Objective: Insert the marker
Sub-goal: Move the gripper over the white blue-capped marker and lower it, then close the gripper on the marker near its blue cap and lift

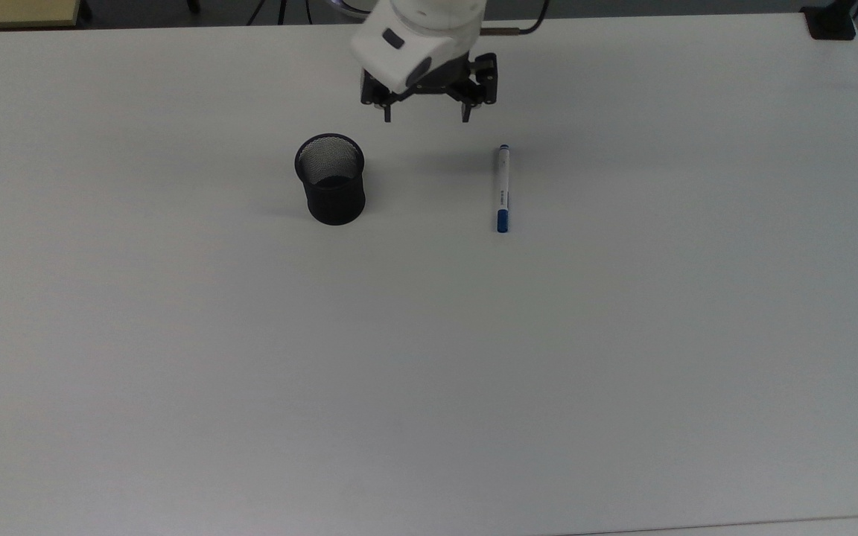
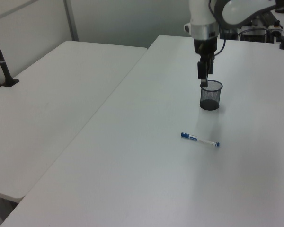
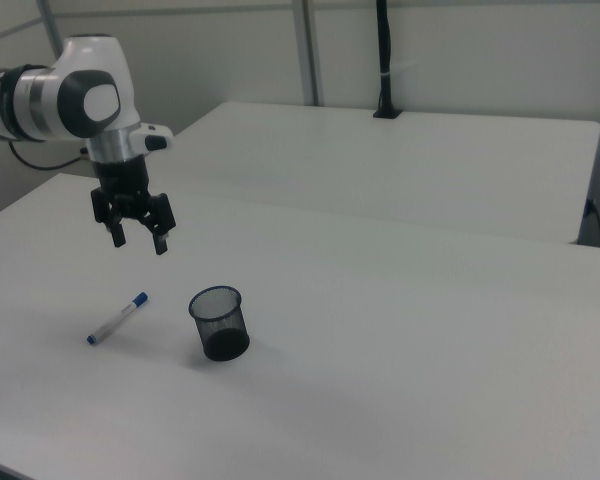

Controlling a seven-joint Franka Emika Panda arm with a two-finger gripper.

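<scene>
Nothing of the task is done yet, as far as these views show: the marker point(image 1: 502, 189) lies flat on the white table point(image 1: 429, 372), untouched, and the black mesh cup point(image 1: 331, 179) stands upright and looks empty. In the top view the marker lies to the cup's right, well apart from it, its long axis running up and down the picture with the blue cap at the lower end. In the right view the marker point(image 3: 118, 318) lies to the left of the cup point(image 3: 219, 322).

The gripper point(image 1: 426, 115) hangs above the table between the cup and the marker in the top view, nearer the table's far edge than either. Its two fingers are spread wide and hold nothing. In the right view the gripper point(image 3: 138, 238) sits clear above the marker's far end, not touching it.

Everything is left to do, I judge: moving over the marker, coming down, closing on the barrel, lifting, carrying across to the cup and dropping the marker in.

Room is generous. The table around both things is bare, and both sit far from its edges in the top view. The one thing to mind is the cup itself: in the left view the gripper point(image 2: 203, 80) appears just above the rim of the cup point(image 2: 211, 95), so a low sideways move could knock it.
</scene>
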